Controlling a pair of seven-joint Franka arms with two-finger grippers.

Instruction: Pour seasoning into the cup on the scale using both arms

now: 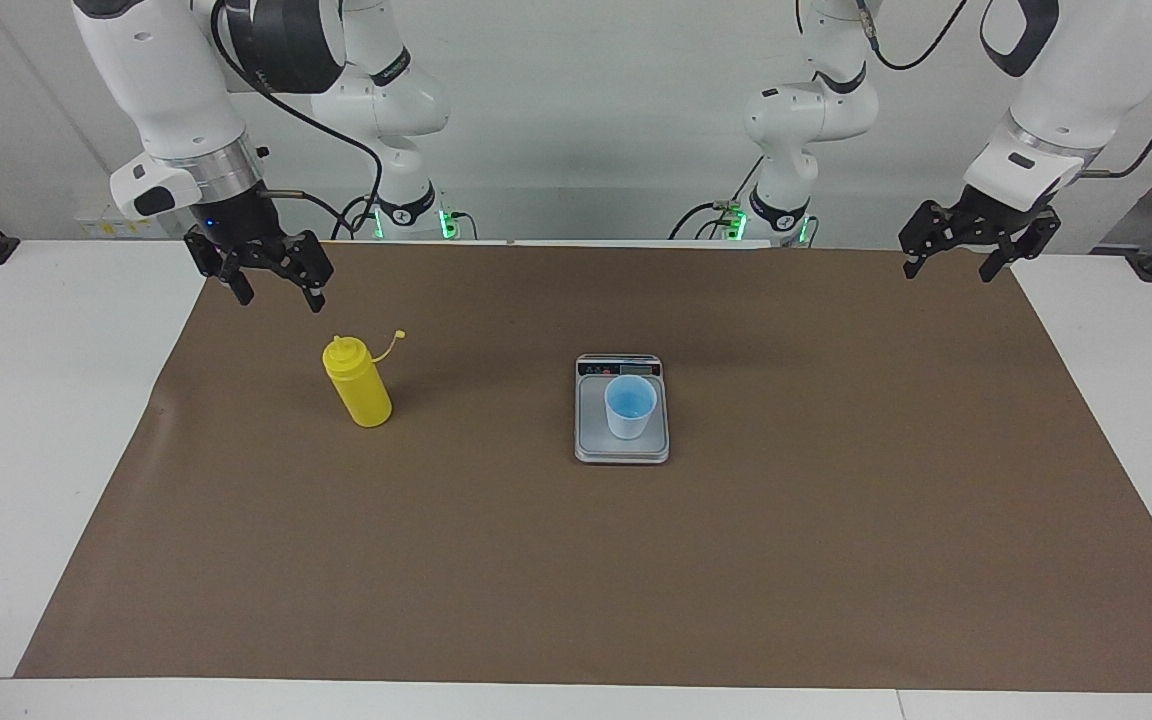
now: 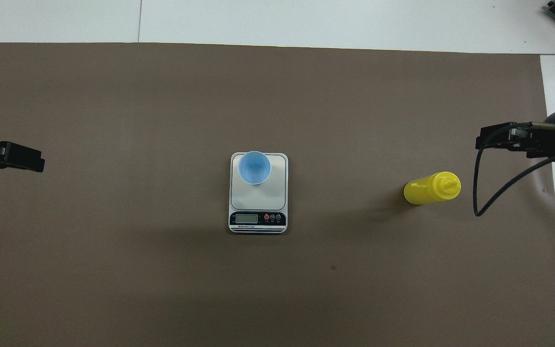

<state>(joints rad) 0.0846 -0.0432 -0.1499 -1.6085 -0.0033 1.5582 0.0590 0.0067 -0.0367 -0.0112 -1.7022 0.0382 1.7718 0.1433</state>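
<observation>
Seasoning (image 1: 357,384) stands upright, untouched — right claw (image 1: 276,294) spread, raised just beside it.

Seasoning (image 1: 357,385) – bright yellow squeeze bottle, upright on brown mat toward my right arm's end of tabletop, nozzle up, small tethered cap hanging off to one side, nothing touching it. Cup (image 1: 630,406) – small light blue, tapered, upright, mouth open, on grey weighing plate of scale (image 1: 622,445). Scale flat at mat centre, display strip on edge nearer me.
</observation>
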